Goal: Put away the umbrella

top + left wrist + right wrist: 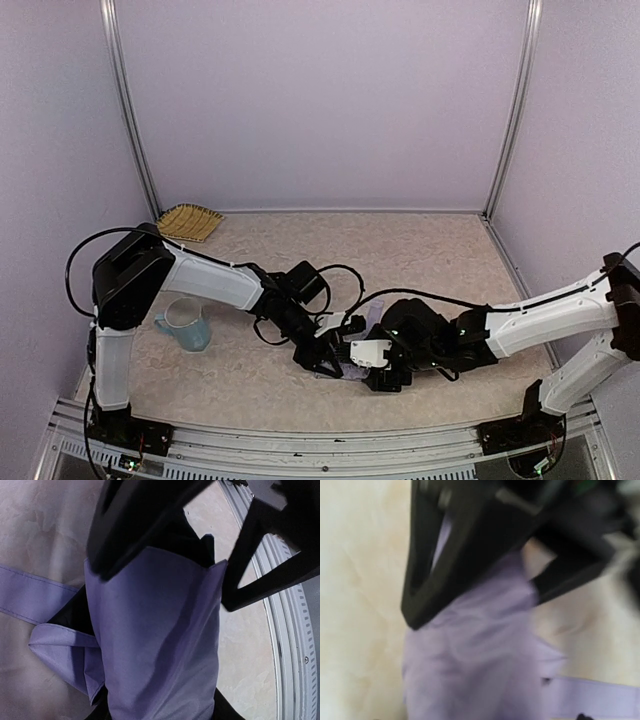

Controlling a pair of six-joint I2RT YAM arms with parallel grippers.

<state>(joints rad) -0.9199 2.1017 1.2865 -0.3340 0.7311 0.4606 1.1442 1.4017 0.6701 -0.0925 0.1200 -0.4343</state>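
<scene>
The umbrella (pixel 353 370) lies folded near the table's front middle, mostly hidden under both grippers. My left gripper (pixel 322 352) and right gripper (pixel 366 368) meet over it from opposite sides. In the left wrist view the lavender fabric (pixel 155 630) with its black lining runs between my own jaws at the bottom edge. The right gripper's black fingers (pixel 260 555) flank its far end. The blurred right wrist view shows the fabric (pixel 470 650) with the left gripper's fingers (pixel 435 575) on either side. Both grippers appear shut on the bundle. A lavender strap (pixel 30 592) trails off sideways.
A pale blue mug (pixel 188 325) stands under the left arm. A woven straw mat (pixel 190 222) lies at the back left corner. The metal front rail (pixel 295 645) runs close to the umbrella. Walls enclose the table on three sides.
</scene>
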